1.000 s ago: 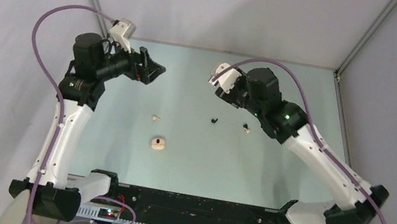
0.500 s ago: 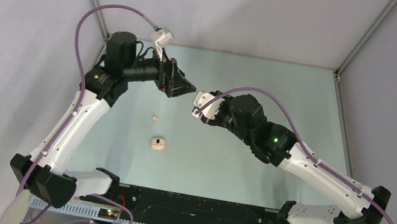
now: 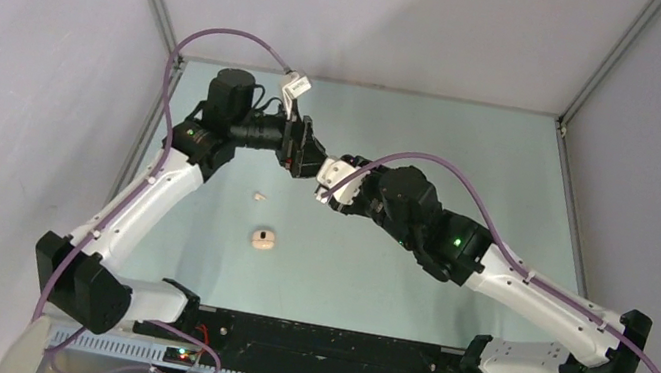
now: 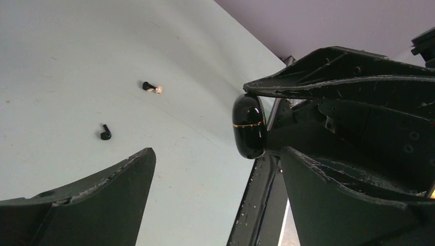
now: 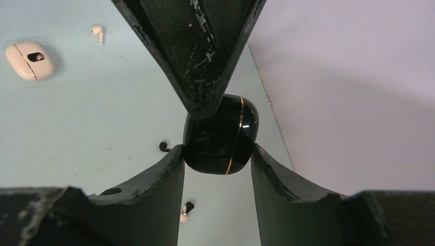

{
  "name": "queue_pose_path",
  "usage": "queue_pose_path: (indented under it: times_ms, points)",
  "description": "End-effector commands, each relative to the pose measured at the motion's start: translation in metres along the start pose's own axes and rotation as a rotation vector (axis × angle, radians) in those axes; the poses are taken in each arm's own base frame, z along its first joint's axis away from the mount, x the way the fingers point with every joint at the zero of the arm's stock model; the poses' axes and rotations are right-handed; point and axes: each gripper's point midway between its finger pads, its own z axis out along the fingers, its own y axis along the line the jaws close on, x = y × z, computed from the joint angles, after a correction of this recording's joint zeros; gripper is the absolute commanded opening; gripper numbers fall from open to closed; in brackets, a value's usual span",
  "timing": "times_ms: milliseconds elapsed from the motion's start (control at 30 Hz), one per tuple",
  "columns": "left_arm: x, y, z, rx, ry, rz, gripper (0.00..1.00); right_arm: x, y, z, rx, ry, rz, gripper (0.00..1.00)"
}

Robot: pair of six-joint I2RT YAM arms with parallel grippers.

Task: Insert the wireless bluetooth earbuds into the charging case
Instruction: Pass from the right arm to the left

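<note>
Charging case [image 3: 264,239]: a beige pebble with a dark oval spot on its upper face and a thin seam. It lies on the tabletop [image 3: 511,176] left of centre, toward the near side, and nothing grips or touches it.
Cream-white earbud [image 3: 258,197]: on the tabletop just to the far side of the charging case and slightly left, not touching it.
Black earbud [image 4: 105,134]: loose on the tabletop, well apart from the charging case. In the top view it is hidden under the right arm [image 3: 495,270].
Black-and-white earbud [image 4: 152,88]: loose on the tabletop near the black earbud, not touching it.
Black glossy pod [image 5: 220,136]: rounded, with a thin gold line around it, held in the air over the middle of the tabletop.
Right jaws: closed onto the black glossy pod, with one of the fingers [image 5: 149,200] pressed against each side of it.
Left jaws: spread wide and holding nothing. In the left wrist view the pod sits between the fingers [image 4: 97,205], closer to the one on that view's right. In the right wrist view one left finger points down at the pod's top and seems to meet it, but contact cannot be confirmed.
Meeting place: the two sets of jaws come together tip to tip, far and right of the charging case.
</note>
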Motion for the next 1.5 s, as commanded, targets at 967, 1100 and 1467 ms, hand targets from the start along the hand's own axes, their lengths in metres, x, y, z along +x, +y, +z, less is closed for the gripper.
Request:
queue_pose_path:
  times_ms: [967, 1100, 1467]
  points:
    - [0.014, -0.038, 0.005, 0.158, 0.028, 0.067, 0.5, -0.021, 0.0, 0.005, 0.075, -0.044, -0.008, 0.35]
    - [0.014, -0.038, 0.004, 0.145, 0.027, 0.076, 0.23, -0.021, -0.001, 0.005, 0.081, -0.043, -0.009, 0.39]
    - [0.012, -0.035, -0.003, 0.089, 0.017, 0.14, 0.19, -0.023, 0.001, -0.004, 0.01, -0.045, 0.034, 0.98]
